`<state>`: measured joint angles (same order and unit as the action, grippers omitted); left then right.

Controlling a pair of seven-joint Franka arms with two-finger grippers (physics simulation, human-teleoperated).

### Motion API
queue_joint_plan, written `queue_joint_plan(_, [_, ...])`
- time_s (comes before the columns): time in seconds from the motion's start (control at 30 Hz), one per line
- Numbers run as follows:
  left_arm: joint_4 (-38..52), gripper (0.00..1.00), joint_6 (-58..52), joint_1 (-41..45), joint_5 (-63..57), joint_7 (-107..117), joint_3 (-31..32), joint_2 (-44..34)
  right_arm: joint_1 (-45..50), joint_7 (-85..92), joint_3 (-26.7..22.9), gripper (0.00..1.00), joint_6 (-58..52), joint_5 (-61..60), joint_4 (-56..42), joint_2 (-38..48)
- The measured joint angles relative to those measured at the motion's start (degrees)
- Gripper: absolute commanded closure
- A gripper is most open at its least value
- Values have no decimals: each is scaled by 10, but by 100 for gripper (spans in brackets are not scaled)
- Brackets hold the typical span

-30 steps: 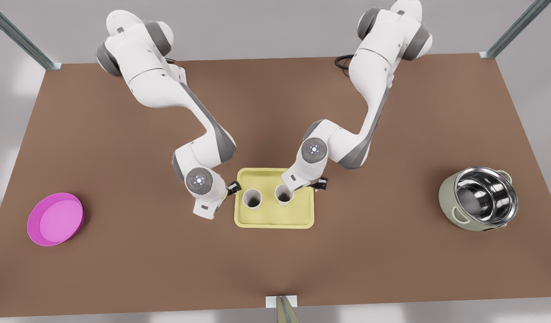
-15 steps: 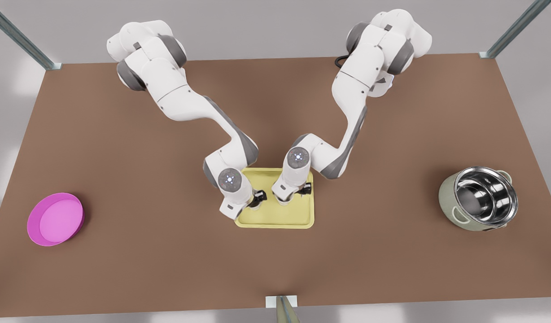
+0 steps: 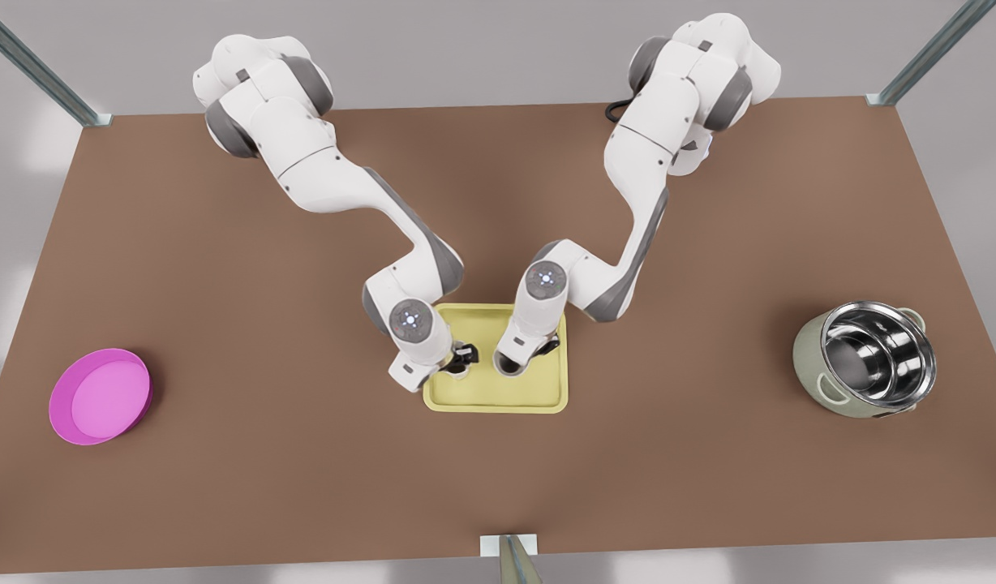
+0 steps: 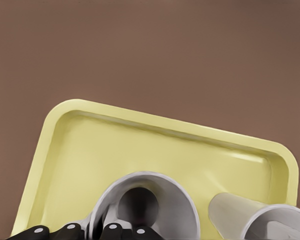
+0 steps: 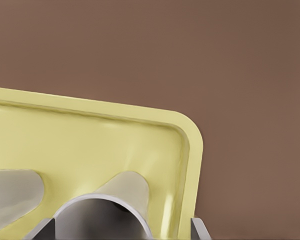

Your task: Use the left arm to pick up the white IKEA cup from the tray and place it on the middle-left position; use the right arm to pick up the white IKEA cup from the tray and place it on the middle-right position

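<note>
Two white cups, upright with mouths open upward, are stood side by side on the yellow tray [image 3: 538, 396] mid-surface. The left cup [image 4: 150, 205] is straddled by the left pincer [image 3: 459, 362], one finger inside the rim; the right cup [image 5: 102, 217] is flanked by the right pincer's [image 3: 521, 362] fingers; closure cannot be told.

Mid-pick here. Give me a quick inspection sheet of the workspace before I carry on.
Surface: plain brown table.
Job's things: pale yellow tray mid-table; left cup and right cup standing on it, apart.
Clutter: magenta dish at the front view's left; pale green pot with steel bowl at its right.
Grippers: left gripper down at the left cup; right gripper open, fingers either side of the right cup.
Cables: black cable behind the right arm's base.
Surroundings: metal frame posts, grey wall.
</note>
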<state>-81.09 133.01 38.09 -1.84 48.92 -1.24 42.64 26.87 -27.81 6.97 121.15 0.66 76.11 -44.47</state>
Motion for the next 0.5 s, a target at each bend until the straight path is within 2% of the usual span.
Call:
queue_joint_plan(0.13, [0, 99, -53, -73, 5, -4, 1, -41, -9, -7, -2, 0, -15, 0, 37, 20])
queue_joint_plan(0.33, [-2, 99, -108, -219, 4, -93, -2, -39, -5, -15, 1, 1, -12, -1, 43, -1])
queue_joint_plan(0.4, [-4, 99, -103, -242, -1, -127, -2, -27, -2, -17, 1, 76, -5, -1, 43, -5])
queue_joint_plan(0.47, [-3, 99, -89, -248, -4, -157, -2, -10, -2, -18, 1, 83, 1, -2, 43, -7])
queue_joint_plan(0.5, [-2, 99, -82, -249, -5, -171, -2, -4, -1, -18, 1, 83, 3, -3, 43, -7])
